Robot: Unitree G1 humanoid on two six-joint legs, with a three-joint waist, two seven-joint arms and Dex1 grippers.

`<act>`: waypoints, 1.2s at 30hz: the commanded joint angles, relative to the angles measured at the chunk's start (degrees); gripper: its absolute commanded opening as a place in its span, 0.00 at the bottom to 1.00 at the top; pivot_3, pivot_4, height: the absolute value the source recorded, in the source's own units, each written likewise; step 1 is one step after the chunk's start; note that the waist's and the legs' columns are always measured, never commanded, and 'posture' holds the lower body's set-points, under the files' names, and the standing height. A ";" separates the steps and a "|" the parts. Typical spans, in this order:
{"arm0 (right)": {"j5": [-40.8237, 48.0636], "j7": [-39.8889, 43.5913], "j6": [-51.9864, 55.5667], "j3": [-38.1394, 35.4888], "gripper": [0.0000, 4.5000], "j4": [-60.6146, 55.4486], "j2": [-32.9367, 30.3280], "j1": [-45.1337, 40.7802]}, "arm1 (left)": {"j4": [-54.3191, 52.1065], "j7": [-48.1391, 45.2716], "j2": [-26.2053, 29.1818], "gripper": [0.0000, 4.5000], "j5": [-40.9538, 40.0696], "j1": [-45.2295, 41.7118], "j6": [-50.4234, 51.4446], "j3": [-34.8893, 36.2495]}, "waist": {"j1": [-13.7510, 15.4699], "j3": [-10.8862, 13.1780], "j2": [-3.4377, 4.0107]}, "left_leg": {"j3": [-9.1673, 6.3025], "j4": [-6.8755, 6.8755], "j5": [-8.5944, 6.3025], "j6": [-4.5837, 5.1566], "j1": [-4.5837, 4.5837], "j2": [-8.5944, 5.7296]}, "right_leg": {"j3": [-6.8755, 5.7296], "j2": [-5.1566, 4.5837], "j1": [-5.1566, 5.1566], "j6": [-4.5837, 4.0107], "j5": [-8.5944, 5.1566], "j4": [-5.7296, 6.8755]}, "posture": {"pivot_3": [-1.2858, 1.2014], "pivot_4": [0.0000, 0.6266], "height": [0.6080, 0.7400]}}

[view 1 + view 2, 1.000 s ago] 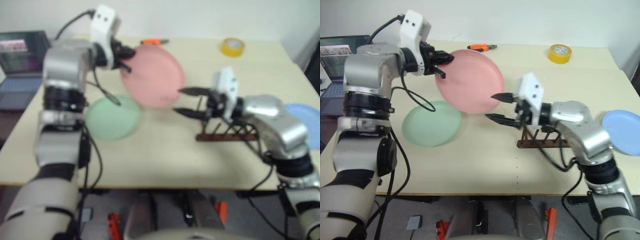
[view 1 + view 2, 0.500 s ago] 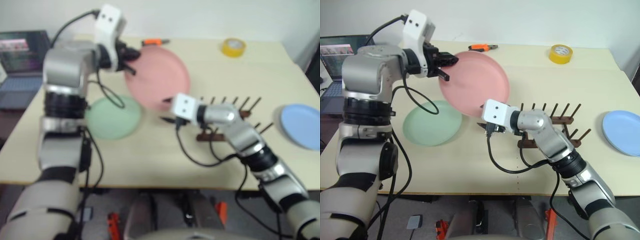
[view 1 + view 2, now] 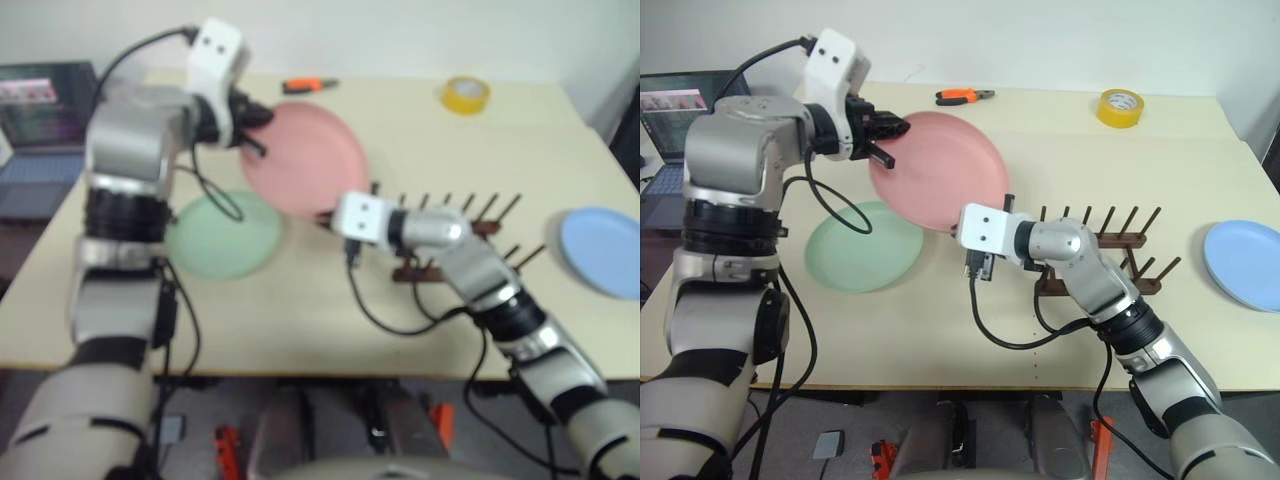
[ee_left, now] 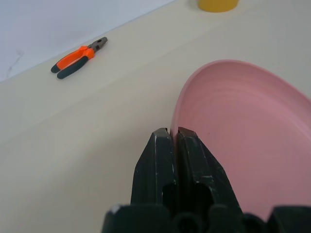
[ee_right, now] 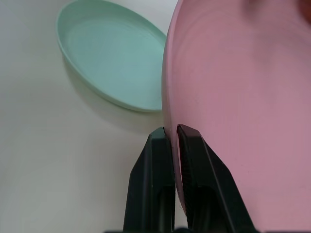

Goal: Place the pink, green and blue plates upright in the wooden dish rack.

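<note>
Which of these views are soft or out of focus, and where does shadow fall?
Left eye view: soft all over, the dish rack pegs smeared. Right eye view: crisp, the same pegs distinct. Left wrist view: the pliers sharp. Right wrist view: the green plate casts a soft shadow on the table; the pink plate rim is close and slightly soft.

Beige table (image 3: 940, 330): green plate (image 3: 863, 246), blue plate (image 3: 1243, 265), rack (image 3: 1102, 254), tape (image 3: 1120, 107), pliers (image 3: 963, 96)

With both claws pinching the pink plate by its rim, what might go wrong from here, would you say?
1. The left claw and right claw each grip only the thin rim of the pink plate; if they pull unevenly it may slip or flex.
2. The rack is light-looking and close to the right arm; a swing could knock it.
</note>
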 commanded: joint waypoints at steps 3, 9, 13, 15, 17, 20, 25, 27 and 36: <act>0.67 -0.13 -0.61 -2.44 0.00 -2.73 1.09 -0.37 | -1.03 0.54 0.00 0.00 0.39 -1.03 -1.96 -0.51 | 0.00 0.00 0.00 | 0.00 0.00 0.00 0.00 0.00 0.00 | 0.00 0.01 -0.01 0.00 0.00 0.01 | 0.52 0.24 1.00; 0.90 -0.48 -3.34 -3.24 0.00 -1.88 2.34 -0.64 | -1.48 0.16 1.46 0.34 0.38 -0.66 -2.35 -0.10 | -0.05 0.00 0.00 | 0.01 0.00 0.00 0.00 0.02 0.00 | 0.01 0.02 -0.02 0.00 0.00 0.04 | 0.52 0.24 1.00; 1.19 -0.55 -5.61 -3.83 0.00 -0.99 3.25 -0.76 | -1.57 0.04 2.81 0.67 0.08 -0.91 -3.17 0.89 | -0.05 0.00 0.00 | 0.03 0.00 0.01 -0.01 0.02 -0.01 | 0.03 0.01 -0.04 0.00 0.00 0.10 | 0.52 0.24 1.00; 1.36 -0.47 -6.52 -4.16 0.00 -0.38 3.79 -0.97 | -1.36 0.29 4.01 0.82 0.11 -1.24 -3.77 1.59 | -0.05 0.00 0.00 | 0.02 0.01 0.01 -0.01 0.02 0.00 | 0.03 0.01 -0.05 0.00 -0.01 0.12 | 0.52 0.24 1.00; 1.51 -0.34 -7.00 -4.57 0.00 0.00 4.27 -1.09 | -1.37 0.35 5.01 0.98 0.03 -1.40 -4.45 2.23 | -0.06 0.00 0.00 | 0.02 0.01 0.01 -0.01 0.03 0.00 | 0.03 0.01 -0.05 -0.01 -0.01 0.15 | 0.52 0.24 1.00; 3.61 -0.32 -6.89 -6.62 0.00 0.61 5.53 -1.83 | -3.38 -1.49 8.16 0.99 -2.03 -0.95 -8.81 5.94 | -0.11 0.00 -0.01 | 0.03 0.03 0.01 -0.02 0.06 0.00 | 0.04 0.01 -0.09 -0.05 -0.03 0.28 | 0.52 0.24 1.00; 7.64 -0.07 -5.56 -10.25 0.00 0.49 6.51 -2.40 | -8.89 -7.01 13.61 0.99 -8.03 2.64 -15.43 13.50 | -0.16 0.00 -0.01 | 0.02 0.00 0.03 -0.06 0.08 0.08 | 0.03 0.00 -0.17 -0.23 -0.14 0.48 | 0.52 0.24 1.00; 9.95 -0.19 -4.36 -12.52 0.00 0.21 6.64 -2.31 | -11.65 -9.75 15.67 0.99 -11.42 5.46 -18.45 17.71 | -0.14 0.00 -0.01 | 0.02 -0.03 0.03 -0.06 0.14 0.11 | 0.03 -0.02 -0.15 -0.27 -0.14 0.52 | 0.52 0.24 1.00; 44.49 -7.14 22.52 -41.55 0.00 -6.92 1.60 -10.46 | -25.56 -15.90 13.62 0.99 -21.78 18.49 -20.26 18.49 | 1.17 -0.02 -0.05 | 0.03 0.07 0.12 -0.03 0.22 0.07 | -0.04 -0.29 0.05 -0.49 0.02 0.59 | 0.52 0.24 1.00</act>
